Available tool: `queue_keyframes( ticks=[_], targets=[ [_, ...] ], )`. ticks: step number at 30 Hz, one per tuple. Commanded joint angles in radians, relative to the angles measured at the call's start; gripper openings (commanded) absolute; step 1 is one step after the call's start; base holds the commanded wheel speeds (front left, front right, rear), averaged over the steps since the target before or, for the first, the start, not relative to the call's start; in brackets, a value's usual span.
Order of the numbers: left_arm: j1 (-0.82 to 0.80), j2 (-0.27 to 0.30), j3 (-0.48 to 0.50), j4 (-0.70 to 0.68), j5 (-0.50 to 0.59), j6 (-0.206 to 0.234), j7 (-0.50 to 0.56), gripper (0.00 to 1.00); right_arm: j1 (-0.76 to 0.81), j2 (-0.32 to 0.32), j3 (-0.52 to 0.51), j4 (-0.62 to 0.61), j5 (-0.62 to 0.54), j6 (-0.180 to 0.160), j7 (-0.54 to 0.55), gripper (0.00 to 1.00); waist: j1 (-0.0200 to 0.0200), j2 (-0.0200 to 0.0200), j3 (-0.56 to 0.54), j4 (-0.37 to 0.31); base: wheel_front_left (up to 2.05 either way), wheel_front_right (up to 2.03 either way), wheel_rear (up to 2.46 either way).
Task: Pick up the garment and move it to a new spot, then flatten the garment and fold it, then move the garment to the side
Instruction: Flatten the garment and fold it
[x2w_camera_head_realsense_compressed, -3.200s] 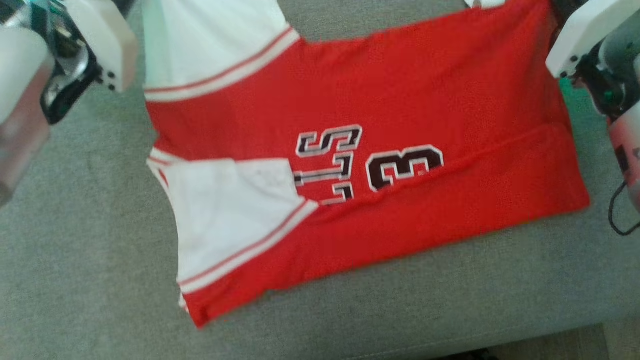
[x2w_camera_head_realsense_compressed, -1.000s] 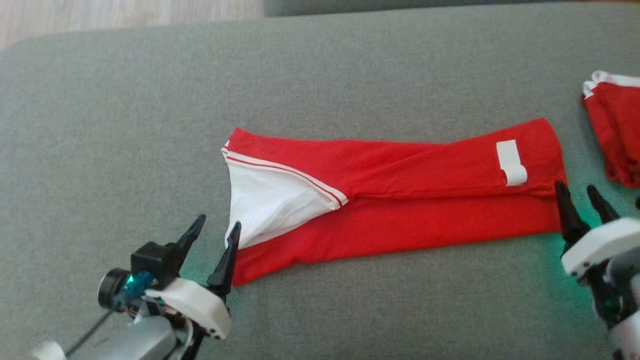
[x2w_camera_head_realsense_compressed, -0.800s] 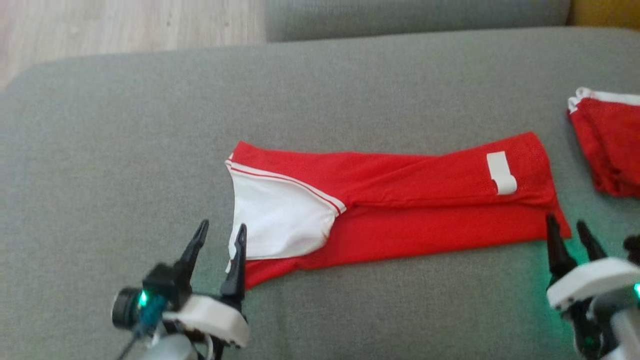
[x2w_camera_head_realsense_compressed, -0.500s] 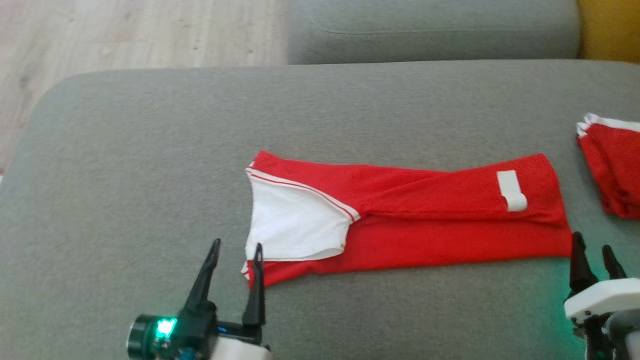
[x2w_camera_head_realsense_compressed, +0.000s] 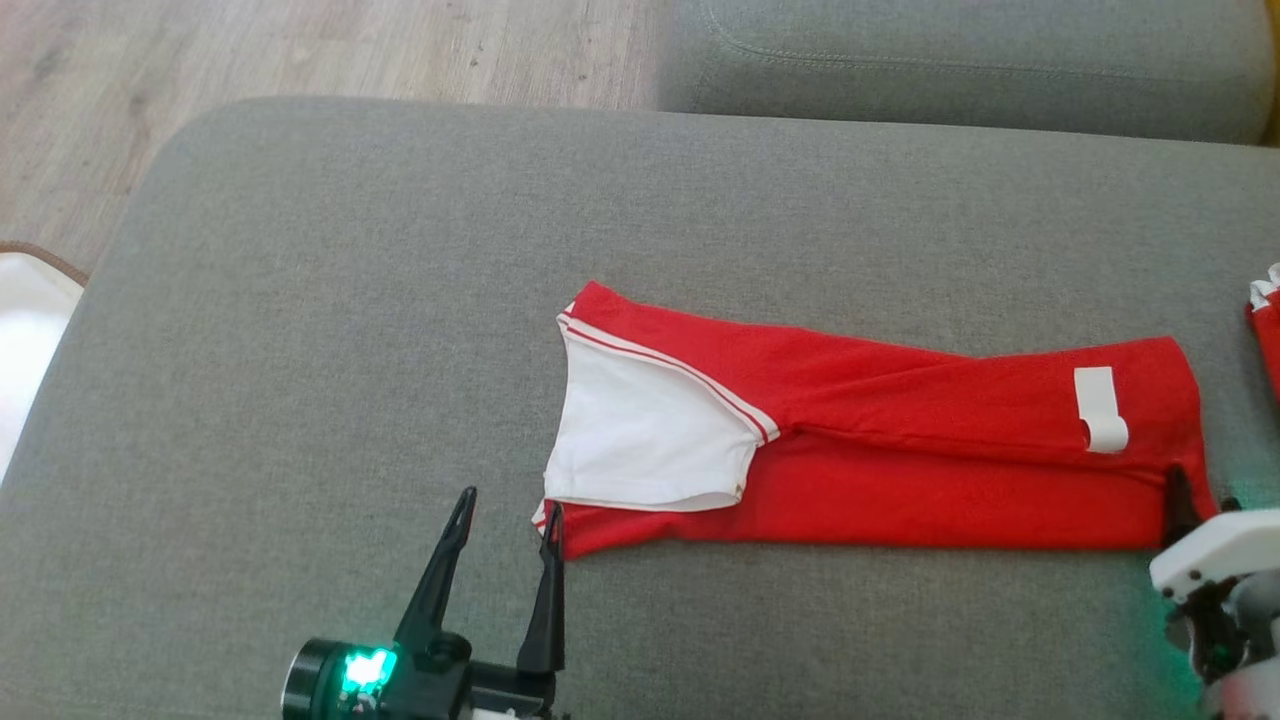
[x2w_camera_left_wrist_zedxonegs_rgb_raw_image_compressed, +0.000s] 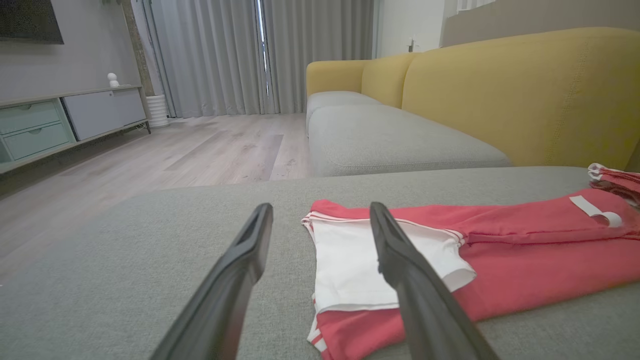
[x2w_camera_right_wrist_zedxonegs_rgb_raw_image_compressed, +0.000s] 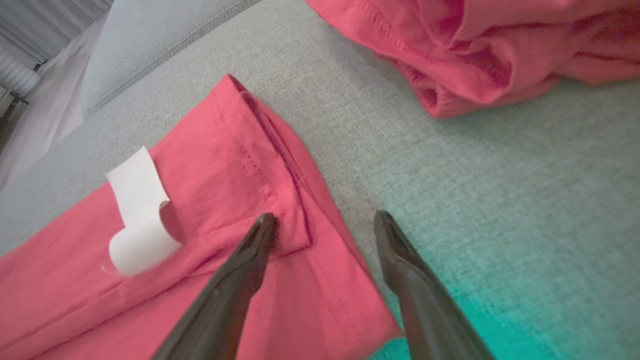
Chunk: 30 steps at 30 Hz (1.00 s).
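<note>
Ample bare cushion (x2w_camera_head_realsense_compressed: 300, 300) left of garment (x2w_camera_head_realsense_compressed: 900, 440)

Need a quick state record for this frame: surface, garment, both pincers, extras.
surface: grey sofa cushion
garment: red jersey, folded into a long strip, lying flat
details: white sleeve at left end; white tag near right end
left pincer: open, at sleeve-end corner, holding nothing
right pincer: open, straddling hem corner, holding nothing
extra: second red garment, bunched, further right

Right gripper (x2w_camera_right_wrist_zedxonegs_rgb_raw_image_compressed: 325, 216) spread, straddling red garment (x2w_camera_right_wrist_zedxonegs_rgb_raw_image_compressed: 225, 165) corner on cushion (x2w_camera_right_wrist_zedxonegs_rgb_raw_image_compressed: 475, 175).
</note>
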Motion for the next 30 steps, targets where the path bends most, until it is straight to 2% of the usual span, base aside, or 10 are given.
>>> queue_keyframes(
  ticks=[1,2,3,8,18,23,30],
  targets=[
    [-0.015,-0.011,0.043,-0.026,0.014,-0.004,-0.009,1.00,-0.028,-0.014,0.021,0.002,-0.005,0.007,0.015,0.82,0.0000,-0.0001,0.001,0.000,0.00,0.00,0.00],
    [-0.012,-0.016,0.051,-0.025,0.020,-0.010,-0.009,1.00,-0.037,-0.007,0.030,0.012,-0.004,0.007,0.023,0.27,0.0000,-0.0001,0.001,-0.001,0.00,0.00,0.00],
    [-0.008,-0.020,0.059,-0.024,0.026,-0.015,-0.009,1.00,-0.043,0.001,0.042,0.016,0.000,0.007,0.029,0.00,0.0000,-0.0001,-0.001,-0.004,0.00,0.00,0.00],
    [0.012,-0.030,0.096,-0.017,0.054,-0.039,-0.009,1.00,-0.044,0.003,0.096,-0.006,0.025,0.007,0.001,0.00,0.0000,-0.0001,-0.017,-0.030,0.00,0.00,0.00],
    [0.038,-0.049,0.132,-0.004,0.087,-0.083,-0.009,1.00,-0.003,-0.089,0.104,-0.091,0.101,0.007,-0.027,0.00,0.0000,-0.0001,-0.040,-0.074,0.00,0.00,0.00],
    [0.049,-0.065,0.141,0.010,0.098,-0.106,-0.009,1.00,0.026,-0.079,0.147,-0.250,0.182,0.007,-0.020,0.00,0.0000,-0.0001,-0.056,-0.072,0.00,0.00,0.00],
    [0.063,-0.077,0.150,0.030,0.110,-0.138,-0.010,1.00,0.068,-0.012,0.285,-0.540,0.222,0.007,0.016,0.00,0.0000,-0.0001,-0.077,-0.036,0.00,0.00,0.00]
  ],
)
